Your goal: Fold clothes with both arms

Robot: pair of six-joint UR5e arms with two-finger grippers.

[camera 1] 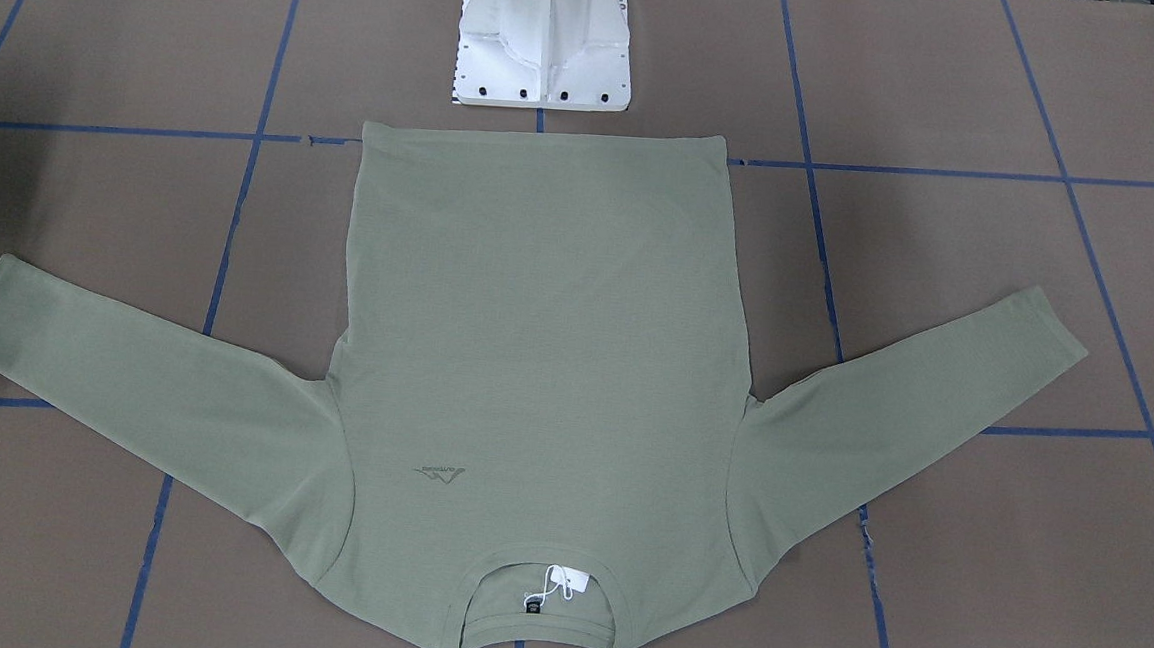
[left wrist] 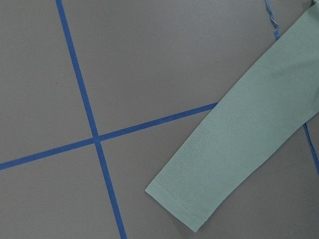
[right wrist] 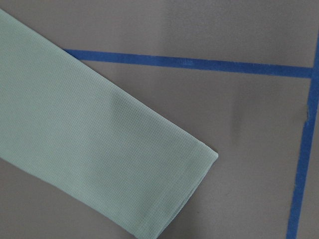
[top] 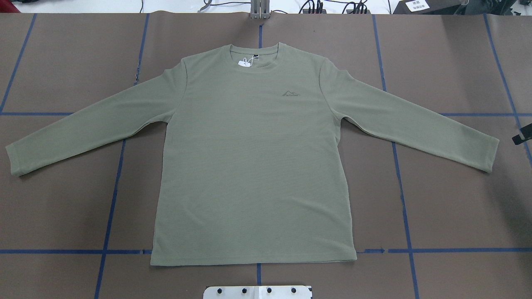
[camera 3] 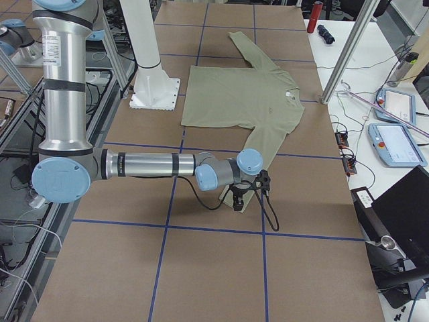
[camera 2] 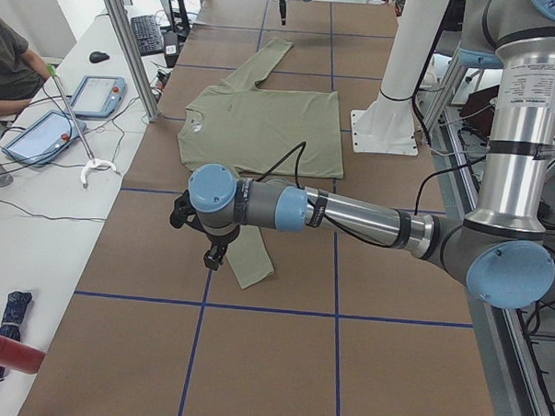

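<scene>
The sage-green long-sleeved shirt [top: 253, 166] lies flat and face up on the brown table, with both sleeves spread out and its neck at the far side from the robot. It also shows in the front view [camera 1: 535, 362]. My left gripper [camera 2: 213, 253] hangs over the left sleeve's cuff [left wrist: 189, 209]; it is open. My right gripper [camera 3: 238, 201] hangs over the right sleeve's cuff [right wrist: 174, 199], and a black bit of it shows at the overhead view's right edge [top: 521, 137]; it is open too. Neither wrist view shows fingers.
The white pedestal base [camera 1: 544, 51] stands just behind the shirt's hem. Blue tape lines [top: 112, 195] grid the brown table cover. A side table with tablets [camera 2: 41, 133], cables and an aluminium post [camera 2: 128, 45] runs along the far side, where a person sits.
</scene>
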